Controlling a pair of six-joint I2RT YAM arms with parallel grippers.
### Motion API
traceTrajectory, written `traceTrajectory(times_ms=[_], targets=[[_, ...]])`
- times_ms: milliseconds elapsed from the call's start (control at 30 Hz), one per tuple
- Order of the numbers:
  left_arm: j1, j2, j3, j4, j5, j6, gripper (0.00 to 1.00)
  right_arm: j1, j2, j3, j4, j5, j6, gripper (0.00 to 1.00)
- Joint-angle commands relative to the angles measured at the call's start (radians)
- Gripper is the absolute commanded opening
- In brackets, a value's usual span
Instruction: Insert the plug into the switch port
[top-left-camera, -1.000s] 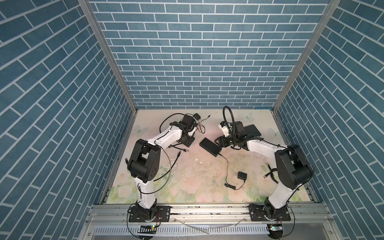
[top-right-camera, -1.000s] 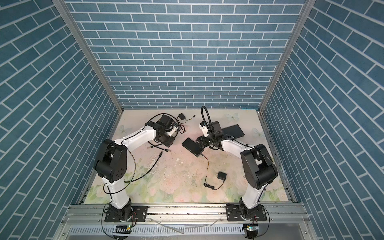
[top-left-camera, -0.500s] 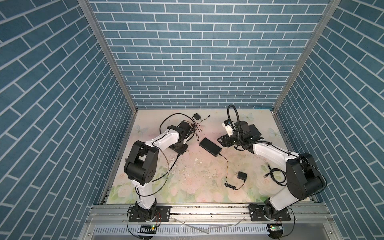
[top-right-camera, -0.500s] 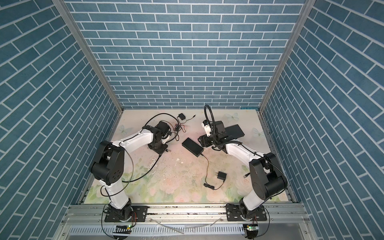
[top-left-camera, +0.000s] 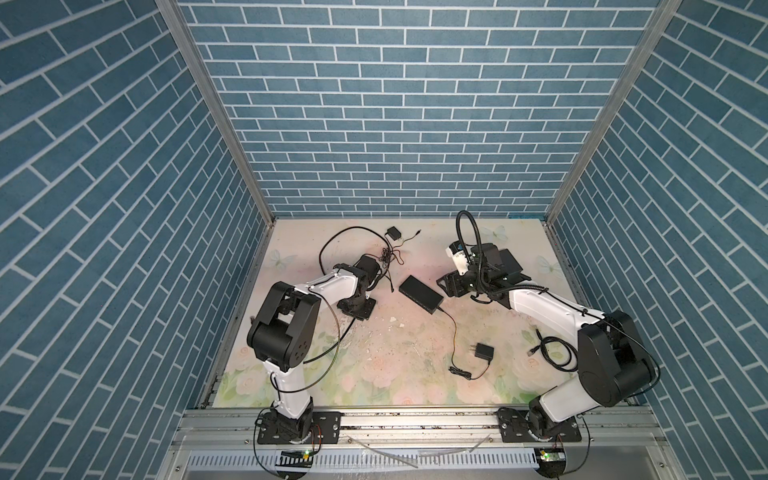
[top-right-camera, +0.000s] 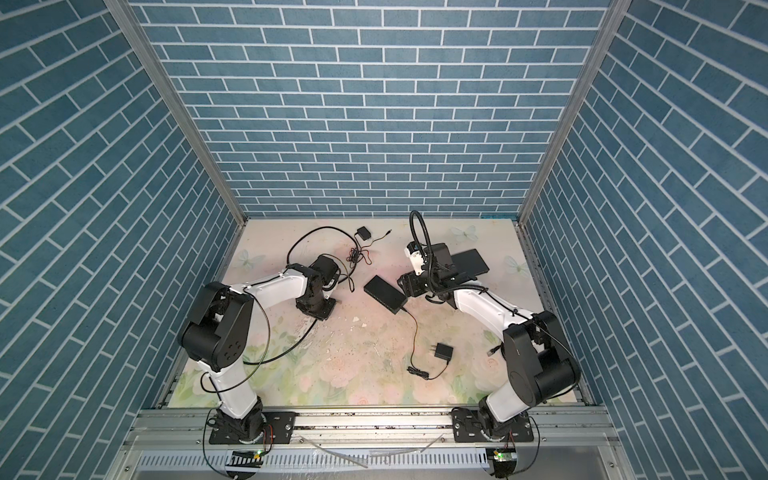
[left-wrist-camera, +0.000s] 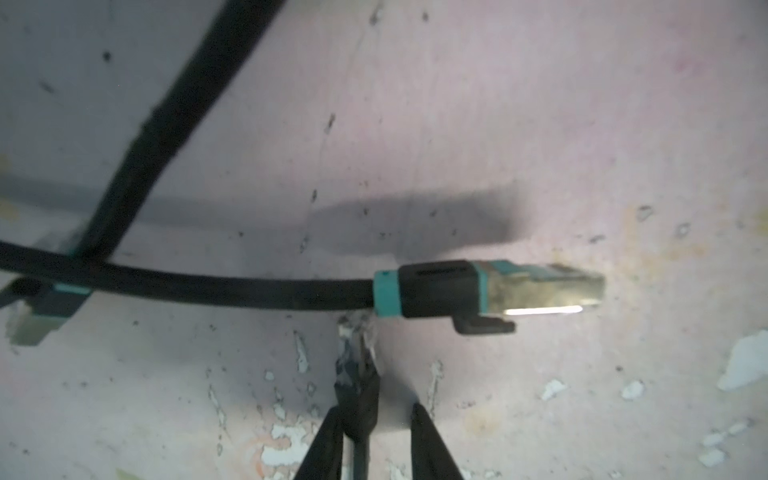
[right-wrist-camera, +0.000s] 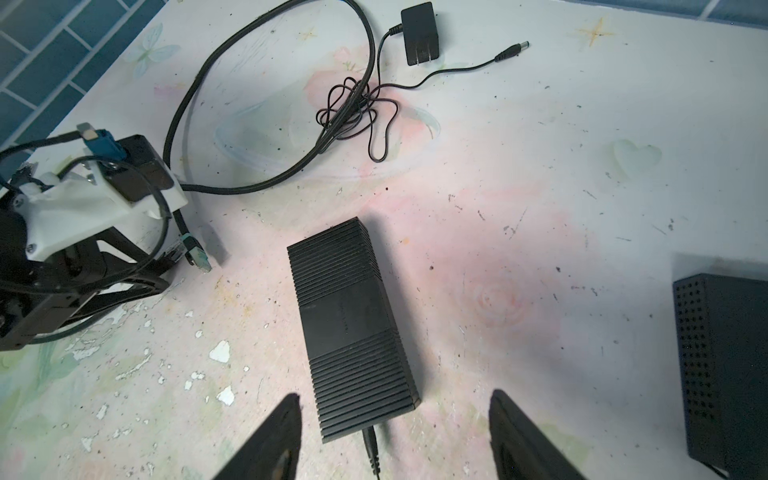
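The plug (left-wrist-camera: 490, 291), metal-tipped with a teal and black boot, ends a black cable and lies on the mat; it also shows in the right wrist view as the plug (right-wrist-camera: 195, 254). My left gripper (left-wrist-camera: 380, 409) points down just short of the cable behind the boot. Its jaws stand narrowly apart and a thin black cable's plug end lies between them. The switch (right-wrist-camera: 349, 324) is a black ribbed box at mid-table, seen in both top views (top-left-camera: 420, 294) (top-right-camera: 385, 294). Its ports are hidden. My right gripper (right-wrist-camera: 395, 415) hangs open over the switch's cord end.
A second black perforated box (right-wrist-camera: 723, 365) lies under my right arm. A power adapter (top-left-camera: 393, 232) with tangled thin wire sits at the back. Another adapter (top-left-camera: 483, 352) lies in front, and a coiled cable (top-left-camera: 555, 347) lies at the right. The cable's other plug (left-wrist-camera: 37, 316) lies nearby.
My left arm has swung toward the front and come down beside the plug, its jaws narrowing. My right gripper has stayed over the switch while its elbow shifted right.
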Motion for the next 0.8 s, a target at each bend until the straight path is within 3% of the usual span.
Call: traceTrajectory(times_ms=[0, 167, 267, 400, 600, 767], targets=[[0.001, 0.024, -0.024, 0.024, 0.01, -0.024, 0.22, 0.002, -0.033, 0.0, -0.057, 0.011, -0.025, 0.71], [0.0, 0.023, -0.008, 0.035, 0.065, 0.001, 0.05, 0.002, -0.047, 0.015, -0.08, 0.008, -0.035, 0.71], [-0.005, -0.006, 0.019, 0.059, 0.194, 0.037, 0.01, 0.002, -0.045, 0.019, -0.082, -0.033, -0.028, 0.71], [-0.034, -0.048, 0.067, 0.094, 0.394, 0.096, 0.0, 0.003, -0.021, 0.02, -0.055, -0.178, 0.039, 0.68], [-0.082, -0.059, 0.117, 0.078, 0.671, 0.23, 0.0, 0.016, -0.053, -0.077, 0.142, -0.412, 0.183, 0.68], [-0.122, -0.053, 0.144, 0.098, 0.771, 0.255, 0.0, 0.017, -0.066, -0.159, 0.297, -0.529, 0.34, 0.68]])
